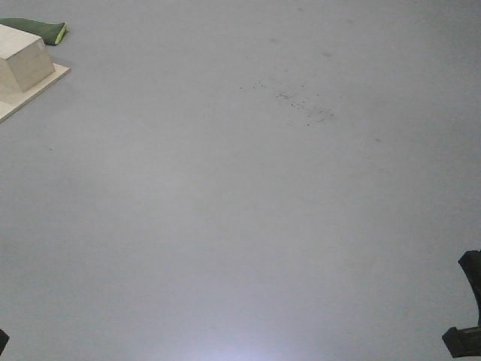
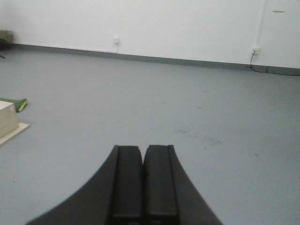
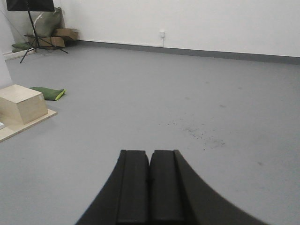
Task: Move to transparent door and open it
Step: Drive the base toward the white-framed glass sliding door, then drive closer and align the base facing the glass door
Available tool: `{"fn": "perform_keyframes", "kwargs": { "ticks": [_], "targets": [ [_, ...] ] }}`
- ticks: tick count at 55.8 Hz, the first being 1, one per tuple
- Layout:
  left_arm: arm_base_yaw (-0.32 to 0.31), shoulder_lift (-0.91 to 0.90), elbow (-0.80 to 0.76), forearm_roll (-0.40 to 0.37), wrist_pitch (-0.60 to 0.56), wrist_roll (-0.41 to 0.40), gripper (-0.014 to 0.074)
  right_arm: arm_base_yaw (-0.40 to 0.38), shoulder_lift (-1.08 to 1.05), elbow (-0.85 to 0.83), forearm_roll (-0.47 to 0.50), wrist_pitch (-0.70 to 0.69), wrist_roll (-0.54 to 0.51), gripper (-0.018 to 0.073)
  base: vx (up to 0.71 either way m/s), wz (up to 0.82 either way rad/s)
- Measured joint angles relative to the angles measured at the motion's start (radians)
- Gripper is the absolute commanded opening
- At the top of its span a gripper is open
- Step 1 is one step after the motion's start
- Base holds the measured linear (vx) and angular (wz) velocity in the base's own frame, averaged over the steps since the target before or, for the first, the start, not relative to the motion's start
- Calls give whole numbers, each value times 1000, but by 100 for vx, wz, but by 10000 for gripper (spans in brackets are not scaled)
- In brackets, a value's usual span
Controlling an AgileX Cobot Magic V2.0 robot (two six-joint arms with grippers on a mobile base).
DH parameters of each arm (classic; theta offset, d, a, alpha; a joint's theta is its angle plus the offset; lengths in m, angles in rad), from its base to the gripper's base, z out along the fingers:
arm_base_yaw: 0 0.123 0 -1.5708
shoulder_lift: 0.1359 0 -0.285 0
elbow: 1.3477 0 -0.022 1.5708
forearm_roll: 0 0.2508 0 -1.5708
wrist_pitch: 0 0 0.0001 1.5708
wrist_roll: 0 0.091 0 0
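The transparent door is out of view in every frame; I see no glass panel or handle. My left gripper is shut and empty, its black fingers pressed together over the grey floor. My right gripper is shut and empty too, pointing across the floor toward the far white wall. In the front view only a black part of the right arm shows at the right edge, and a sliver of the left arm at the bottom left corner.
A pale wooden box on a flat board stands on the floor at left, also in the front view. A green cushion lies behind it. A black tripod stand and cardboard clutter sit in the far left corner. Wall sockets with a cable are on the white wall.
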Motion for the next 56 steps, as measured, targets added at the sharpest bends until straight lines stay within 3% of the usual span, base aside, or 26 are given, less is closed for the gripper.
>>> {"fn": "perform_keyframes", "kwargs": {
  "ticks": [33,56],
  "targets": [
    [0,0,0,0,0,0,0,0,0,0,0,0,0,-6,48,26],
    [0,0,0,0,0,0,0,0,0,0,0,0,0,-6,50,50]
  ]
}}
